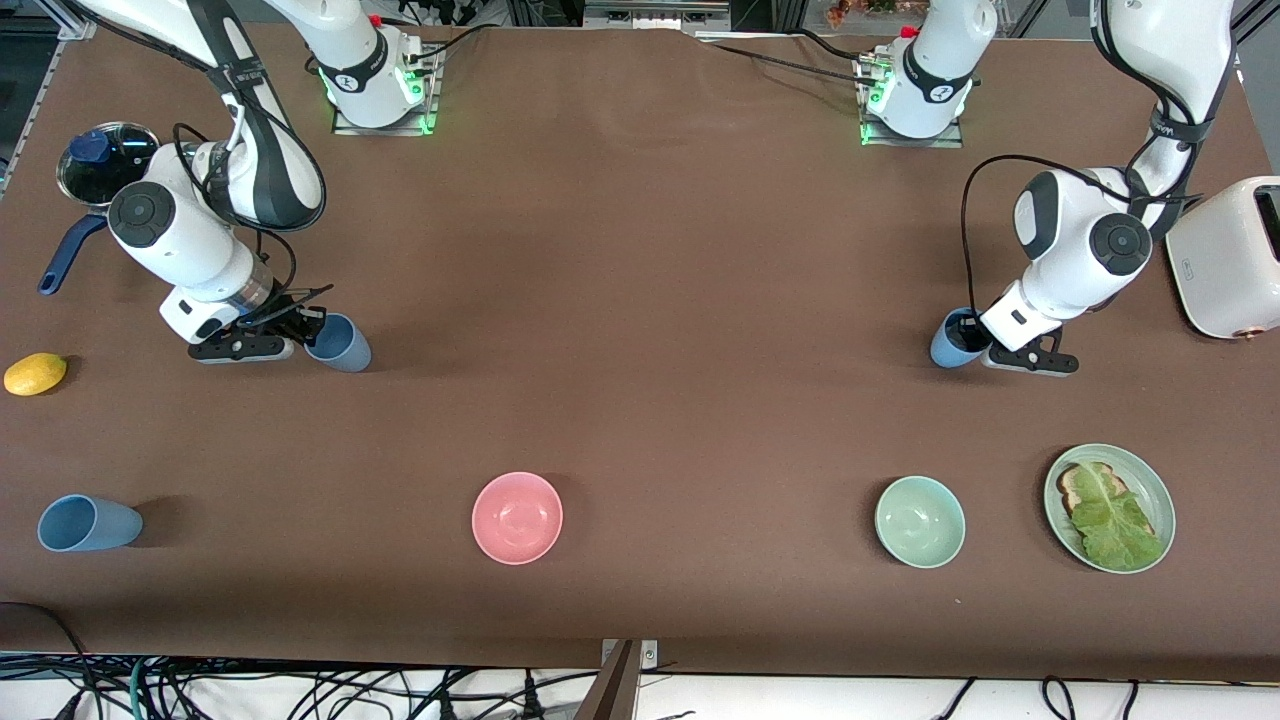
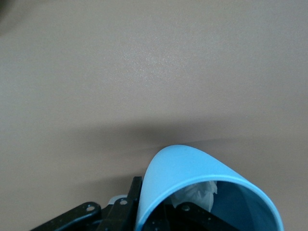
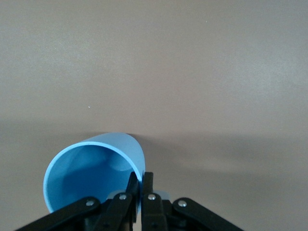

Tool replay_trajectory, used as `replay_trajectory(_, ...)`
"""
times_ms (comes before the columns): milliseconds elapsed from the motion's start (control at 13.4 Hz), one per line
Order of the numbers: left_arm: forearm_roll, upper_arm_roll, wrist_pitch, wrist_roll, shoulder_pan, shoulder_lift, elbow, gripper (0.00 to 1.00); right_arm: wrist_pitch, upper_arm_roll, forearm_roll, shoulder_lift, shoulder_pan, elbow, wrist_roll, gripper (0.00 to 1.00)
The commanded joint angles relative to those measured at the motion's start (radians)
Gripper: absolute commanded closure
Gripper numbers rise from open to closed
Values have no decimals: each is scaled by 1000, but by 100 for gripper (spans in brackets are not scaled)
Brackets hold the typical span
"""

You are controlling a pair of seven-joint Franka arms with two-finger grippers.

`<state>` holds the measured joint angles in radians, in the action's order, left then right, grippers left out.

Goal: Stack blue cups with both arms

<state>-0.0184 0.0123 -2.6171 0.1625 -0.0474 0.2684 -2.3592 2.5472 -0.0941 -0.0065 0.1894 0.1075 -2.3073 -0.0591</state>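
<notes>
Three light-blue cups show. One cup (image 1: 343, 345) (image 3: 89, 175) tilts near the right arm's end of the table, and my right gripper (image 1: 303, 333) (image 3: 140, 181) is shut on its rim wall, one finger inside. My left gripper (image 1: 985, 345) (image 2: 159, 197) is shut on the wall of another cup (image 1: 952, 340) (image 2: 192, 168) near the left arm's end; white crumpled paper lies inside it. A third cup (image 1: 88, 523) lies on its side close to the front camera at the right arm's end.
A pink bowl (image 1: 517, 517), a mint-green bowl (image 1: 920, 521) and a green plate (image 1: 1152, 482) with toast and lettuce sit near the front edge. A lemon (image 1: 35, 373) and a dark-blue lidded pot (image 1: 100, 160) are by the right arm. A white toaster (image 1: 1230, 255) is by the left arm.
</notes>
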Motion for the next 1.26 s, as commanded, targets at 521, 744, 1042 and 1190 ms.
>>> replay_trajectory(521,113,-35,144,-33,21,-77,122,100,16,2,-3,-5,0,-11,13,98)
replay_trajectory(744,123,-135,222,-223,23,-78,195,100,16,4,-1,-5,0,-11,13,98)
replay_trajectory(1042,104,-293,232,-530,27,-71,235,100,15,4,-1,-7,0,-11,13,98)
replay_trajectory(1190,78,-359,238,-701,55,-60,258,100,10,2,-3,-10,0,-7,12,98)
